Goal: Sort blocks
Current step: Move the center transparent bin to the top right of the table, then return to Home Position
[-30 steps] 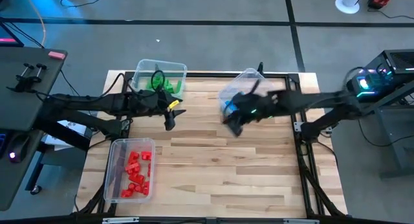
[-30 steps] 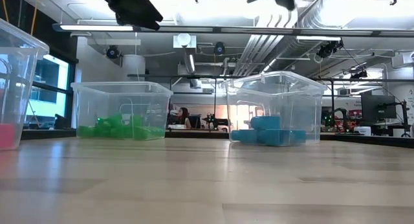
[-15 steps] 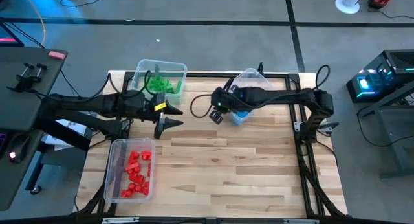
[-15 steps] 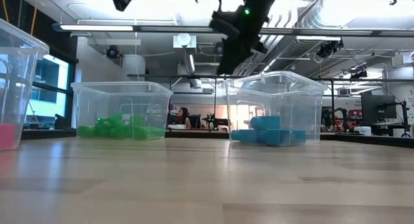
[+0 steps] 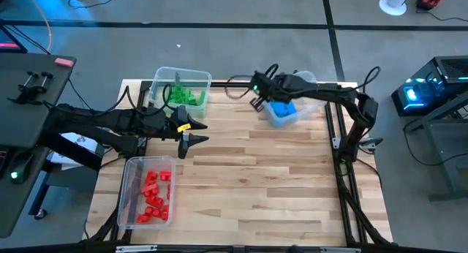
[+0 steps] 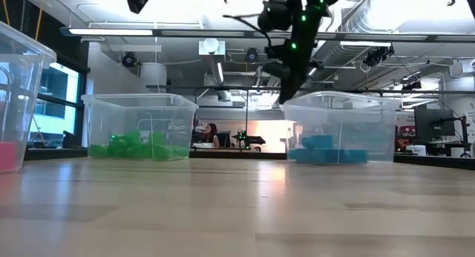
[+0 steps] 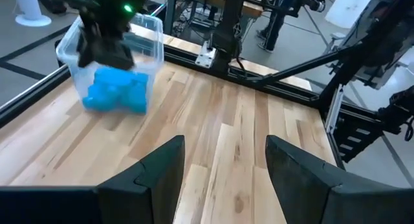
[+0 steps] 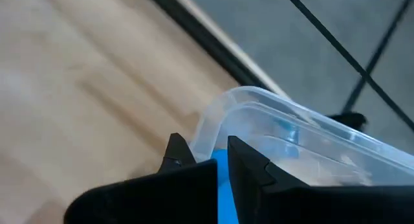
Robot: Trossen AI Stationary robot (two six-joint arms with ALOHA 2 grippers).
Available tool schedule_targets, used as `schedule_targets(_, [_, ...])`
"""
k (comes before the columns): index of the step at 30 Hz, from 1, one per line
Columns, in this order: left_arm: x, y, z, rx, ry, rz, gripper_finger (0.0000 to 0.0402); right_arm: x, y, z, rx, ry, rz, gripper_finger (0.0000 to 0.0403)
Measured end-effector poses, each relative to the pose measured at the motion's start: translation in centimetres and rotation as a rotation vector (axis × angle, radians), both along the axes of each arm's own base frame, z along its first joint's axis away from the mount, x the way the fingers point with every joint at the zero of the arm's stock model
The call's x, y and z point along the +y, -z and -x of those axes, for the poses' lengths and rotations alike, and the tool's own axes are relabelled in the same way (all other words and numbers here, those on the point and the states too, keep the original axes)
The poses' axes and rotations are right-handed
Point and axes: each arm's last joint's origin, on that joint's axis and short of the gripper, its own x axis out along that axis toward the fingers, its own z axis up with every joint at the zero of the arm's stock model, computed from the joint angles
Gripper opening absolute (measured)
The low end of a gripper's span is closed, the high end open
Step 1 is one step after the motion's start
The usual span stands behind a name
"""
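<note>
Blue blocks (image 5: pixel 282 111) lie in a clear bin (image 5: pixel 301 80) at the table's far side. My right gripper (image 8: pixel 207 149) is shut, and its tips stand at that bin's left corner (image 6: pixel 289 101). Green blocks (image 5: pixel 184 96) fill a clear bin at the far left. Red blocks (image 5: pixel 153 194) lie in a clear bin at the near left. My left gripper (image 5: pixel 191 134) hangs open over bare wood between those two bins, with nothing between its fingers (image 7: pixel 162 172). My right gripper's shut fingertips (image 8: pixel 178 149) lie against the rounded corner (image 8: pixel 210 123) of the blue-block bin, just under its rim. The fingers slant down from above on the bin's left side. The bin stands on the table.
The middle and near right of the wooden table (image 5: pixel 263 180) are bare boards. A dark metal frame (image 5: pixel 340 147) runs along the table's edges. Beyond the far edge the low view shows the room, with a person (image 6: pixel 211 132) far off.
My right gripper has swung from over the table's middle toward the far edge and down to the blue-block bin's left corner, staying shut. The bin has slid toward the table's right and far side. My left gripper has rolled a little above the same spot.
</note>
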Motion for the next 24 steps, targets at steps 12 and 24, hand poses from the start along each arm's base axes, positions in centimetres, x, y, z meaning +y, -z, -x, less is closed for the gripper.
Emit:
schedule_targets(12, [0.2, 0.0, 0.0, 0.006, -0.026, -0.068, 0.02, -6.3, -0.7, 3.7, -0.087, 0.178, -0.038, 0.0])
schedule_targets(24, [4.9, -0.4, 0.0, -0.07, -0.062, -0.24, 0.02, -0.5, -10.8, 6.4, -0.491, -0.122, -0.088, 0.0])
